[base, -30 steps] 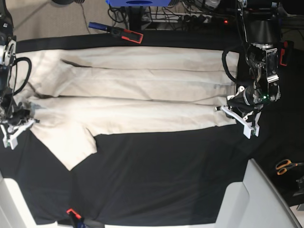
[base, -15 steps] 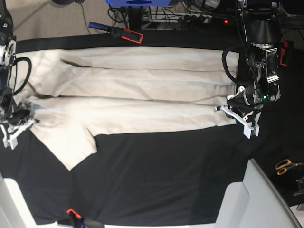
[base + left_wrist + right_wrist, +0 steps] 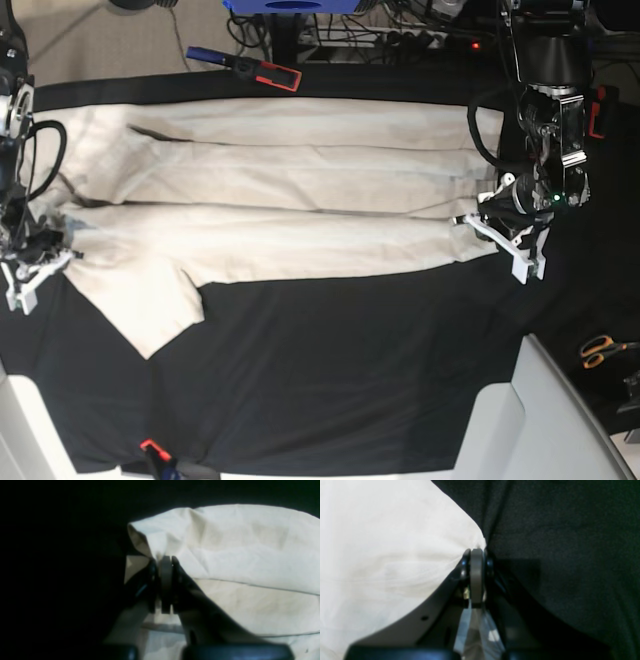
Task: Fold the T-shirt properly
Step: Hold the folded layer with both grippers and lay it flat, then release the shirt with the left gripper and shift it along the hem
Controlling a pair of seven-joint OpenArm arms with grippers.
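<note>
The cream T-shirt (image 3: 300, 200) lies lengthwise across the black table cloth (image 3: 350, 370), folded into a long band, with one sleeve (image 3: 150, 310) sticking out toward the front left. My left gripper (image 3: 490, 228) is at the shirt's right end. In the left wrist view this gripper (image 3: 165, 560) is shut, with a bunched corner of the T-shirt (image 3: 237, 555) at its tips. My right gripper (image 3: 45, 262) is at the left end. Seen from the right wrist, that gripper (image 3: 476, 552) is shut on a pulled-out point of the T-shirt (image 3: 382, 542).
A blue and red clamp (image 3: 245, 66) lies at the table's back edge and another clamp (image 3: 155, 452) grips the front edge. Orange-handled scissors (image 3: 600, 350) lie at the far right. A white bin (image 3: 540, 420) stands at the front right corner.
My left gripper has shifted slightly toward the back of the table, taking the shirt's right corner with it. The right gripper and the shirt's left end have not moved.
</note>
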